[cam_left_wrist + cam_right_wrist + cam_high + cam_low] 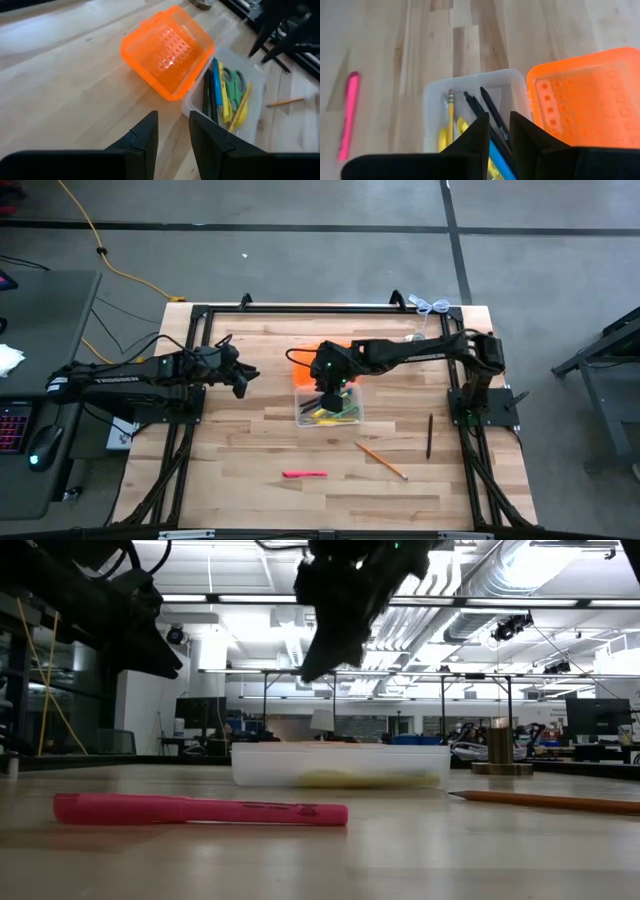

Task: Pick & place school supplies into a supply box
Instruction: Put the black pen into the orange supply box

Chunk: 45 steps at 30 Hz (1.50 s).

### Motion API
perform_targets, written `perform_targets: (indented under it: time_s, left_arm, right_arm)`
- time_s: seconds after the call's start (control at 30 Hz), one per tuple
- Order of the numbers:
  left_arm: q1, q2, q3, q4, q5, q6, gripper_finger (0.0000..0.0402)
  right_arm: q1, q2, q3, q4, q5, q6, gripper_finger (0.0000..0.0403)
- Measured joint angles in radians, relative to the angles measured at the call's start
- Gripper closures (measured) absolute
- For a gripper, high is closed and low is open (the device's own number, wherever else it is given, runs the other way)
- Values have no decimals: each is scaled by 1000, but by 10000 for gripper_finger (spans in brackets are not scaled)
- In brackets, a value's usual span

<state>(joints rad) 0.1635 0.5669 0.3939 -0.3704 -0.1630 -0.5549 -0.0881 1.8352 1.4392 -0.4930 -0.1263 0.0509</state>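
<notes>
Your right gripper (pixel 327 392) hangs right over the box (pixel 331 409), fingers a little apart with nothing between them, so whatever it carries can fall in. The box sits mid-table, its orange lid (pixel 167 50) flipped open beside it, so pens (pixel 218 90) and scissors (pixel 235 82) lie inside. 3 things wait on the table: pink marker (pixel 304 474), pencil (pixel 381 460), black pen (pixel 429 436). Your left gripper (pixel 243 377) waits nearby, slightly apart, empty.

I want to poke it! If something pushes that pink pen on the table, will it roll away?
Probably yes. The pink pen looks round and smooth, lying flat on bare wooden table, so a sideways push likely rolls it. It looks thin, stiff and probably light.
</notes>
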Motion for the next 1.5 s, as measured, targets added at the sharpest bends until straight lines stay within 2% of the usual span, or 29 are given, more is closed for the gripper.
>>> perform_targets:
  time_s: [0.33,0.67,0.9,1.23,1.5]
  left_arm:
    - [0,0,0,-34,101,-4,261]
    - [0,0,0,-59,149,-5,261]
    - [0,0,0,-59,149,-6,261]
    - [0,0,0,-59,146,-27,261]
    - [0,0,0,-59,146,-66,261]
  right_arm:
    - [78,-150,30,-180,22,21,359]
    - [235,-260,30,-255,54,168,359]
    - [360,-287,30,-370,139,310,359]
    - [501,-287,30,-495,188,512,359]
    - [620,-287,30,-636,235,737,359]
